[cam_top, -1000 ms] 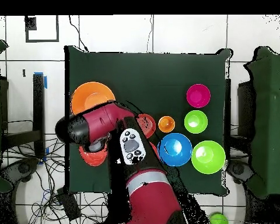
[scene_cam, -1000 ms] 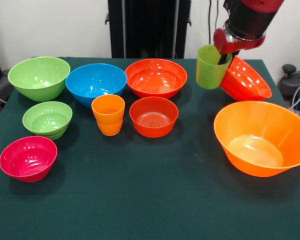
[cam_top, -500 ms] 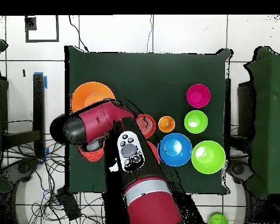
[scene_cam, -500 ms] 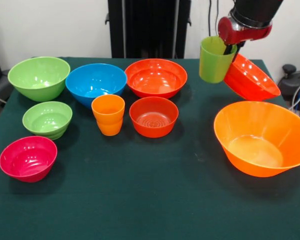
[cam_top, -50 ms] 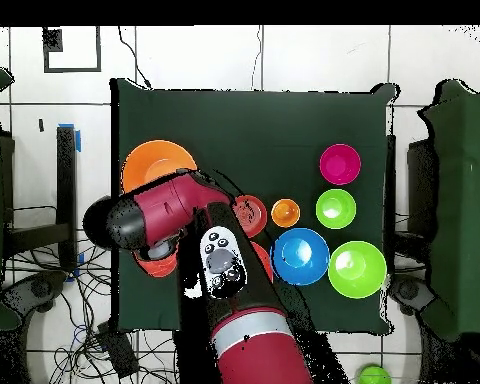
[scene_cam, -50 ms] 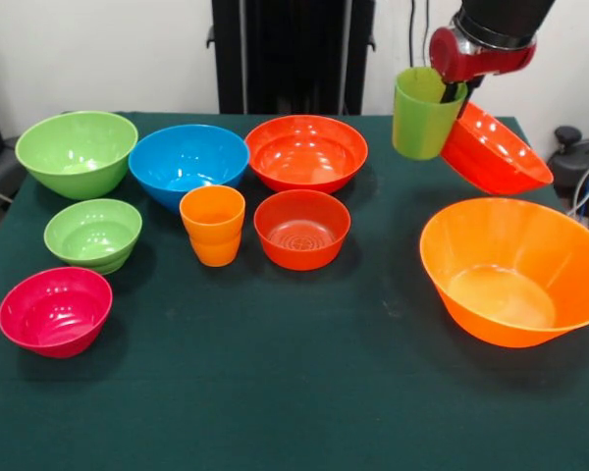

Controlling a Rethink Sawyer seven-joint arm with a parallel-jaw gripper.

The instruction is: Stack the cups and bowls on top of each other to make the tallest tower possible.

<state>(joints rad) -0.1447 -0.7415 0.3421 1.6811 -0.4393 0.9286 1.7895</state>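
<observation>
My gripper (scene_cam, -50 ms: 455, 90) hangs at the upper right, above the table, shut on the rim of the translucent green cup (scene_cam, -50 ms: 427, 116). One finger reaches inside the cup. A red-orange bowl (scene_cam, -50 ms: 496, 149) hangs tilted against the cup's far side, lifted with it; part of it shows beside the arm in the overhead view (cam_top, -50 ms: 156, 266). Below and in front sits the largest orange bowl (scene_cam, -50 ms: 515, 270) (cam_top, -50 ms: 152, 163), empty. The orange cup (scene_cam, -50 ms: 212, 226) (cam_top, -50 ms: 285, 212) stands mid-table beside a small red-orange bowl (scene_cam, -50 ms: 301, 229). No tower stands.
Along the back stand a large green bowl (scene_cam, -50 ms: 77, 152), a blue bowl (scene_cam, -50 ms: 188, 162) and a wide red-orange bowl (scene_cam, -50 ms: 306, 152). A small green bowl (scene_cam, -50 ms: 93, 234) and a pink bowl (scene_cam, -50 ms: 55, 310) sit at the left. The arm (cam_top, -50 ms: 154, 215) covers the gripper from overhead.
The gripper has risen a little and shifted right, carrying the green cup and the tilted red-orange bowl with it. Everything on the table has stayed put.
</observation>
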